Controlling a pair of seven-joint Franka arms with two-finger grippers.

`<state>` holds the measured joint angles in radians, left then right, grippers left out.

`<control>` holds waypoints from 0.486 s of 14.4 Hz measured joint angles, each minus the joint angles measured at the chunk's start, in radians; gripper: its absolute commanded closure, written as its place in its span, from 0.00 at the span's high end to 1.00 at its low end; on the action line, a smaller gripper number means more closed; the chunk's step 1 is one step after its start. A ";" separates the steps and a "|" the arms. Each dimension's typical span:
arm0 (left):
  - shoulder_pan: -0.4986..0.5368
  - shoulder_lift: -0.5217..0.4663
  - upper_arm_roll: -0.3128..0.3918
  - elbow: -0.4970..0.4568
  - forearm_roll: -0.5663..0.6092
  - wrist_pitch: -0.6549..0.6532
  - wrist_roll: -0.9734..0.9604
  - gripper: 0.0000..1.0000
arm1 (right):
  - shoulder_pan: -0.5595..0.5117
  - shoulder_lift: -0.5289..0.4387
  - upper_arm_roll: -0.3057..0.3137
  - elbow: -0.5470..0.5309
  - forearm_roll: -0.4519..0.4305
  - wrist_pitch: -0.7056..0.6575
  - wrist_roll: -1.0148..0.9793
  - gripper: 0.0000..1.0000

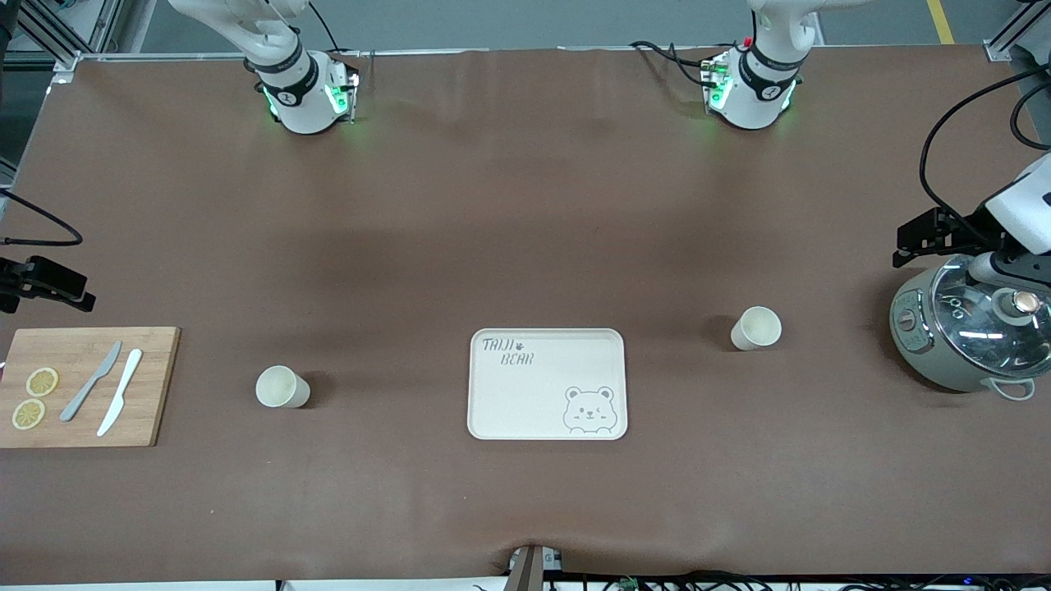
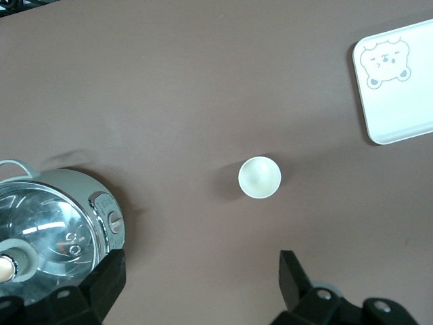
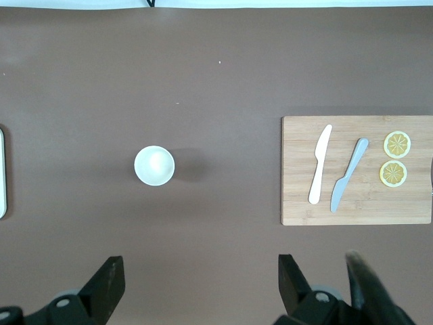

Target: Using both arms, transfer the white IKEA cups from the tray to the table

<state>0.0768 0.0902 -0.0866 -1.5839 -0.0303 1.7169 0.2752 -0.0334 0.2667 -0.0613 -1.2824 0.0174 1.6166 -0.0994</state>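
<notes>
Two-fold idling above the counter (image 1: 525, 205), with both arms waiting. Hanging the left pincer (image 2: 201, 277) over the counter just by the pot (image 1: 961, 328), fingers (image 2: 108, 274) spread wide and gripping nothing. Hanging the right pincer (image 3: 199, 281) near the board (image 1: 156, 394), likewise gaping wide and gripping nothing. Seeing the first cup (image 1: 756, 328) standing upright on the counter toward the left arm's end, between the pot and the tray (image 1: 525, 402), well apart from both. Seeing the second cup (image 1: 282, 387) upright toward the right arm's end, between the tray and the board, nearer to the front camera than the first cup. Noting a grey knife (image 1: 91, 382), a white knife (image 1: 120, 391) and two lemon slices (image 1: 42, 382) lying on the board.
</notes>
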 measured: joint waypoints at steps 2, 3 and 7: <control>0.004 0.000 0.001 0.001 0.000 0.000 0.000 1.00 | 0.000 0.000 0.000 0.000 0.000 0.001 0.000 1.00; 0.006 0.000 0.004 0.004 0.000 0.001 0.000 1.00 | 0.000 0.000 0.000 0.000 0.000 0.001 0.000 1.00; 0.008 0.000 0.008 0.010 0.000 0.015 -0.002 1.00 | 0.000 0.000 0.001 0.000 0.000 0.001 0.000 1.00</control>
<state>0.0853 0.0898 -0.0785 -1.5735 -0.0303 1.7316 0.2735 -0.0334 0.2667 -0.0607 -1.2824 0.0174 1.6174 -0.0994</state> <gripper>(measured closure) 0.000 0.000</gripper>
